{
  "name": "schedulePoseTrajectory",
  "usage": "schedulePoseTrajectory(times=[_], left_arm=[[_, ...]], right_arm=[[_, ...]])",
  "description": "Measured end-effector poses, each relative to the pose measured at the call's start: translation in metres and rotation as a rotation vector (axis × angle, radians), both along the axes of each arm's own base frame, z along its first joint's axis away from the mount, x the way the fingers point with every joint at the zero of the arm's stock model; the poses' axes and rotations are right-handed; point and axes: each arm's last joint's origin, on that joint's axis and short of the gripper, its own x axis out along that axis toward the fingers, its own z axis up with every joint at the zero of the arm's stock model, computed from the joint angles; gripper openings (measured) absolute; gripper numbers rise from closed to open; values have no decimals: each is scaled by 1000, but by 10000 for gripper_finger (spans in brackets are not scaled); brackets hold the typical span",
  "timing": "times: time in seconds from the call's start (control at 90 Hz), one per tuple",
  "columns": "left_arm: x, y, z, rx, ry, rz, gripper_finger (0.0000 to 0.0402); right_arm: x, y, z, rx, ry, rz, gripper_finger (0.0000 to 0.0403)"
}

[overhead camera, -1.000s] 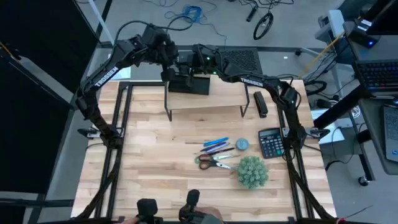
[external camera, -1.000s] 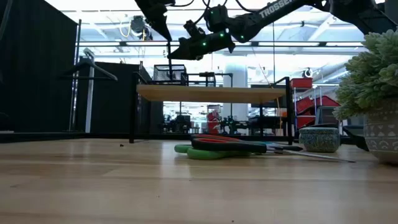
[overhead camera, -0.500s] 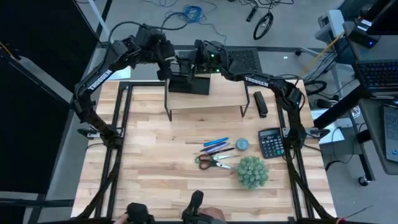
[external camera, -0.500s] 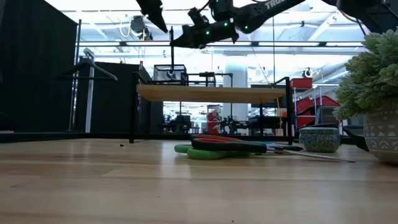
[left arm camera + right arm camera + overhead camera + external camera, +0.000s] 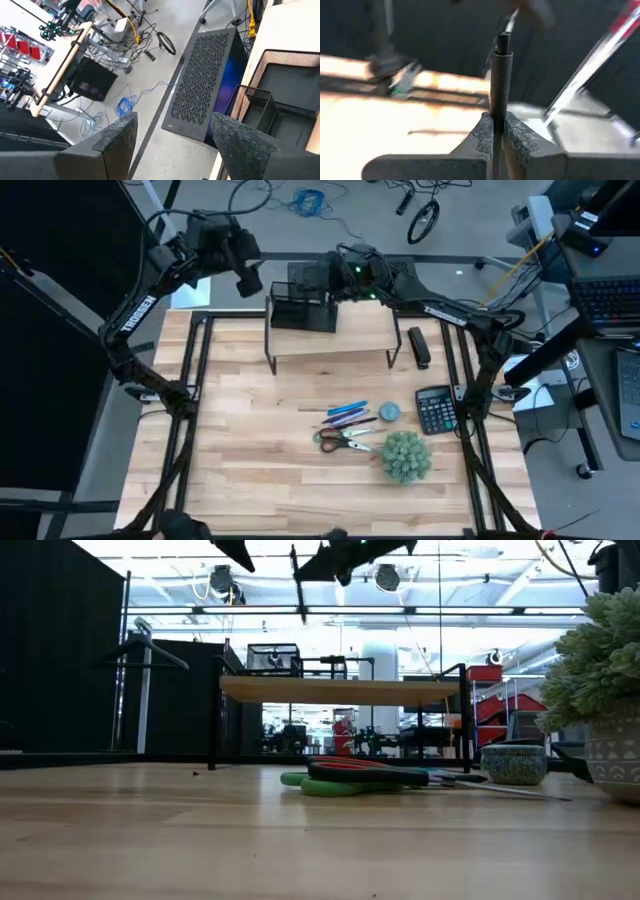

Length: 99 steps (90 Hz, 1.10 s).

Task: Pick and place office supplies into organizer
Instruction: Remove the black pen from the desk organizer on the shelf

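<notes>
A: High view?
B: The right gripper (image 5: 322,278) is hovering above the black mesh organizer (image 5: 303,308) on the wooden riser (image 5: 330,345), upper centre. Blue pens (image 5: 346,413) and scissors (image 5: 345,442) are lying mid-table.

A: Low view?
B: A dark pen (image 5: 297,585) is hanging upright, top centre.

A: Wrists?
B: The right fingers (image 5: 485,134) are pinching that slim cylindrical pen, long axis vertical. The left gripper (image 5: 172,137) is gaping wide.

left claw (image 5: 172,137) agape, right claw (image 5: 493,131) pinched, both raised.
</notes>
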Motion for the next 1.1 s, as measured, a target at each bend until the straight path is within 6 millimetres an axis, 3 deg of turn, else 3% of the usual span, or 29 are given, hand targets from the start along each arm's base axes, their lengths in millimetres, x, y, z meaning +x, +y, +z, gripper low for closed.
schedulePoseTrajectory(times=[0.267, 0.544, 0.678, 0.889, 1.1], left_arm=[[-2, 1, -6, -60, 0, 31, 242], [0, 1, -4, -80, -49, -9, 242], [1, 0, -4, -103, -66, -39, 242], [1, 0, -5, -136, -94, -27, 242], [1, -1, -5, -148, -102, -20, 242]], right_arm=[[-7, 59, -24, 189, 350, 95, 2], [9, 114, -66, 227, 659, 101, 2], [15, 141, -93, 257, 748, 121, 2], [5, 178, -148, 207, 913, 70, 2], [-7, 199, -197, 139, 951, 92, 2]])
